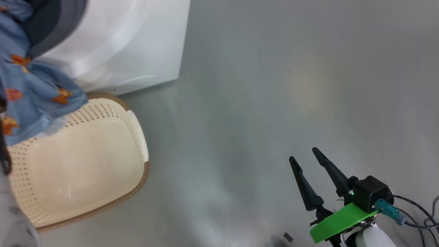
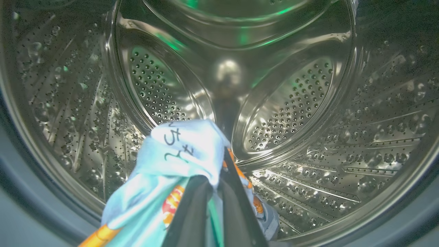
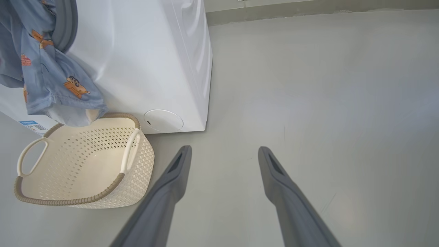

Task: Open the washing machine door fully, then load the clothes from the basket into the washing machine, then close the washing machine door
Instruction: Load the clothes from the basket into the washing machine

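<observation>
The left gripper (image 2: 219, 180) is clenched on the blue cartoon-print clothes (image 2: 181, 151) inside the washing machine drum (image 2: 343, 144). In the head view, the clothes hang at 10 o'clock over the basket (image 1: 139, 137), and the right gripper (image 1: 303, 154) is released at 4 o'clock.

One washing machine (image 1: 130, 44), one steel drum (image 2: 343, 154), one basket (image 3: 137, 178) with two handles (image 3: 130, 151), one bundle of clothes (image 1: 34, 92), two hands — left hand (image 2: 216, 178), right hand (image 1: 303, 154) — two fingers (image 3: 171, 192) each.
</observation>
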{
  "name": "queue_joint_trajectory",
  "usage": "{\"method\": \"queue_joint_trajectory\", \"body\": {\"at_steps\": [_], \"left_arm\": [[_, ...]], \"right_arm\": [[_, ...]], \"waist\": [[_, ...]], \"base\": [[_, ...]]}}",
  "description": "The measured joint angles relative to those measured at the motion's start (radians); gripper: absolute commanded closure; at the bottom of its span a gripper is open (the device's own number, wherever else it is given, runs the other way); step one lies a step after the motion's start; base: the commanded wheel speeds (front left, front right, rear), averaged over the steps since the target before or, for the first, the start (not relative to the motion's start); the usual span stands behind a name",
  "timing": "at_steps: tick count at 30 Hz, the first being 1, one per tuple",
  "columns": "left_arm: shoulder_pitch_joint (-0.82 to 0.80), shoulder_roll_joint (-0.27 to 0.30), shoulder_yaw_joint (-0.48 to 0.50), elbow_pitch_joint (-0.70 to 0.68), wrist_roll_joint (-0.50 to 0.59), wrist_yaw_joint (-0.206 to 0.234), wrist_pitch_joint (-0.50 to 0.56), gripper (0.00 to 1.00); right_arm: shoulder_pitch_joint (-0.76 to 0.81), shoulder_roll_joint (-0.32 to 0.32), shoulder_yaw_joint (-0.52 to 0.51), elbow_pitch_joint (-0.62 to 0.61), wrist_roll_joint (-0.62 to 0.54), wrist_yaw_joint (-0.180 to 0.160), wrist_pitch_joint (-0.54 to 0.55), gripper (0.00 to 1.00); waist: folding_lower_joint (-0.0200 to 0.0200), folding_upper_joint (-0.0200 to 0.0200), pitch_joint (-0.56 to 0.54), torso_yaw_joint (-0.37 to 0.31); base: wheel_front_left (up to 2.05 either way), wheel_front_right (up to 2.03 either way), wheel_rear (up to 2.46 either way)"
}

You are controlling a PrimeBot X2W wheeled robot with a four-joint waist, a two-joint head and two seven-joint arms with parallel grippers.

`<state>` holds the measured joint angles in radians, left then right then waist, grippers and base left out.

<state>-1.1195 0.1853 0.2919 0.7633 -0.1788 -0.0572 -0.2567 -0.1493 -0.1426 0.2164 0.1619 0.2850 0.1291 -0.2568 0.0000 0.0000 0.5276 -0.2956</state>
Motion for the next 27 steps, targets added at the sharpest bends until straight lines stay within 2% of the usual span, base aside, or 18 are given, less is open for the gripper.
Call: {"method": "queue_joint_trajectory", "body": {"at_steps": [17, 22, 27], "left_arm": [[-0.238, 0.041, 0.031, -0.024, 0.044, -0.02, 0.0, 1.0], [-0.25, 0.043, 0.038, -0.083, 0.058, -0.026, 0.0, 1.0], [-0.294, 0.041, 0.075, -0.205, 0.061, -0.035, -0.001, 1.0]], "right_arm": [[0.002, 0.013, 0.019, -0.032, 0.009, 0.0, 0.0, 0.0], [0.004, 0.015, 0.017, -0.036, 0.01, 0.0, 0.0, 0.0], [0.004, 0.018, 0.018, -0.038, 0.015, 0.0, 0.0, 0.0]], "waist": [[0.0, 0.0, 0.144, -0.062], [0.0, 0.0, 0.167, -0.068], [0.0, 0.0, 0.19, -0.072]], "base": [[0.0, 0.0, 0.0], [0.0, 0.0, 0.0], [0.0, 0.0, 0.0]]}}
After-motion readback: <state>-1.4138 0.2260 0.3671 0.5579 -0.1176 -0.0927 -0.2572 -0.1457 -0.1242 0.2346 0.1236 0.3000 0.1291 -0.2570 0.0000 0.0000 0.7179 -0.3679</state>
